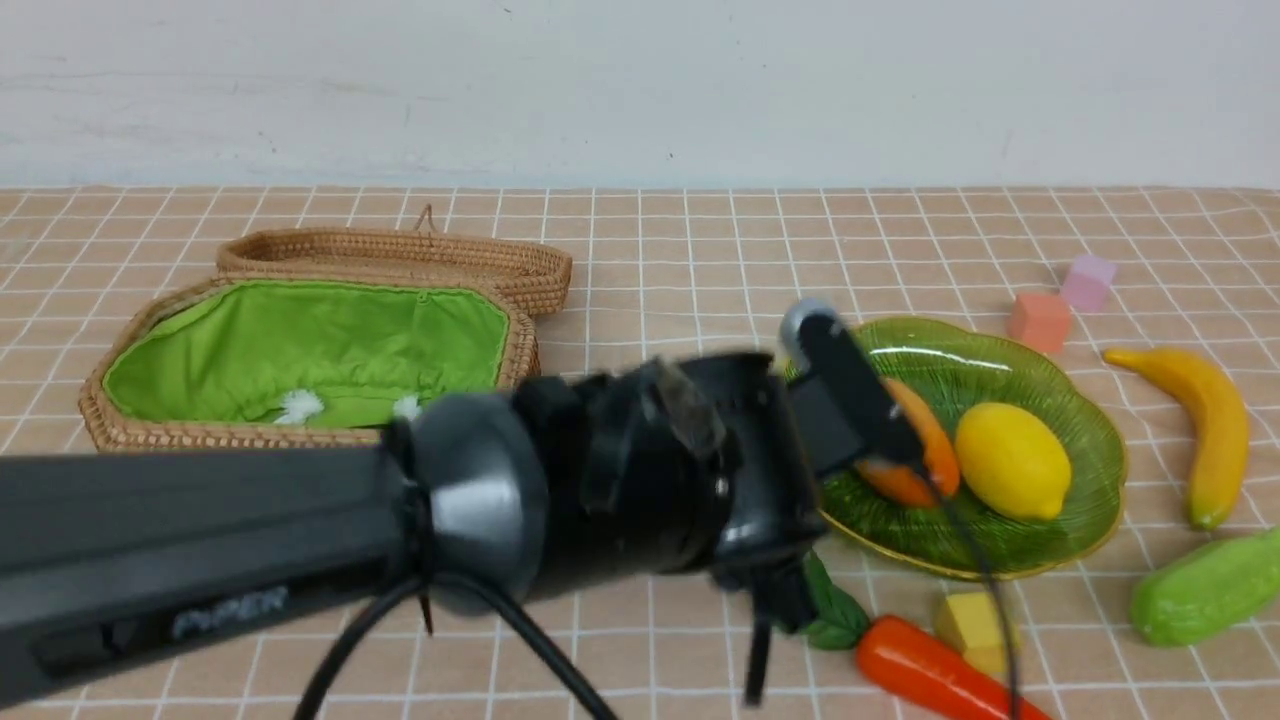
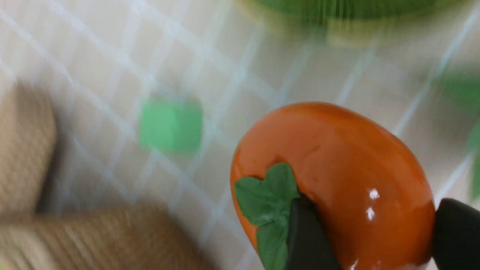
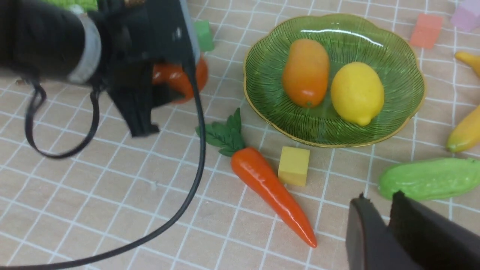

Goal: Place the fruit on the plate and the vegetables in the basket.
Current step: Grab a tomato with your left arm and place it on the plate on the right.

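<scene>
The left arm (image 1: 200, 530) lies stretched low and level across the table, wrist pointing at three o'clock, stopping just short of the plate (image 1: 1000, 365). Its left gripper (image 2: 375, 210) has both jaws pressed on the persimmon (image 2: 337, 150), one over the leaf cap. That's at nine o'clock of the plate, lifted off the table. The right gripper (image 3: 380, 200) hangs near the gourd (image 1: 1205, 590), jaws almost together, empty.

Peach checked tablecloth (image 1: 680, 260), pale wall (image 1: 640, 80). The open basket (image 1: 150, 435) sits at ten o'clock. Mango (image 3: 305, 71) and lemon (image 1: 1012, 460) are on the plate, the carrot (image 3: 270, 187) at seven, the banana (image 1: 1205, 410) at three.

From the front the wrist hides the persimmon and half the mango. The left wrist view is badly blurred.
</scene>
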You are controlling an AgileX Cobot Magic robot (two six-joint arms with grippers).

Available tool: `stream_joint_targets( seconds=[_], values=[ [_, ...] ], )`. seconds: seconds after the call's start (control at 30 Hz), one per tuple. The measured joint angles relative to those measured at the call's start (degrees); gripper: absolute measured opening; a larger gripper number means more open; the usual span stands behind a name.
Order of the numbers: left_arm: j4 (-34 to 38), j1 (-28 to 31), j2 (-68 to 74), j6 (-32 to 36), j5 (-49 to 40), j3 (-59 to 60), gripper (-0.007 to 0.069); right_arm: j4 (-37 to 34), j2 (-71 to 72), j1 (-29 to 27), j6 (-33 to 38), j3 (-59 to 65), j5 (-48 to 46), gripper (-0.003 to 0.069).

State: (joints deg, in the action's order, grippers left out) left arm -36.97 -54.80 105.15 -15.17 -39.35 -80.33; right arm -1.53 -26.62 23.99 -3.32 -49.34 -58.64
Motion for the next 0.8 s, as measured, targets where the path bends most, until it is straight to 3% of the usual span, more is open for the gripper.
stream_joint_targets(
  seconds=[0.2, 0.37, 0.6, 0.7, 0.77, 0.8],
  values=[
    [11.9, 3.2, 4.2, 9.7, 8.0, -9.1, 0.0398, -1.1, 0.0, 0.0, -0.1, 0.0, 0.4, 0.0120],
    [19.4, 7.5, 12.1, 11.7, 13.0, -17.5, 0.0398, -2.4, 0.0, 0.0, -0.1, 0.0, 0.0, 0.0120],
    [20.8, 9.4, 21.1, 12.0, 13.4, -23.6, 0.0400, -2.6, 0.0, 0.0, -0.1, 0.0, -1.3, 0.0120],
    [20.8, 9.4, 21.8, 12.0, 13.9, -23.9, 0.0440, -2.6, 0.0, 0.0, -0.1, 0.0, -1.5, 0.0120],
    [20.9, 9.4, 22.2, 12.0, 13.9, -23.9, 0.0544, -2.6, 0.0, 0.0, -0.1, 0.0, -1.6, 0.0120],
    [20.9, 9.4, 22.2, 12.0, 13.9, -23.9, 0.0544, -2.6, 0.0, 0.0, -0.1, 0.0, -1.6, 0.0120]
  ],
)
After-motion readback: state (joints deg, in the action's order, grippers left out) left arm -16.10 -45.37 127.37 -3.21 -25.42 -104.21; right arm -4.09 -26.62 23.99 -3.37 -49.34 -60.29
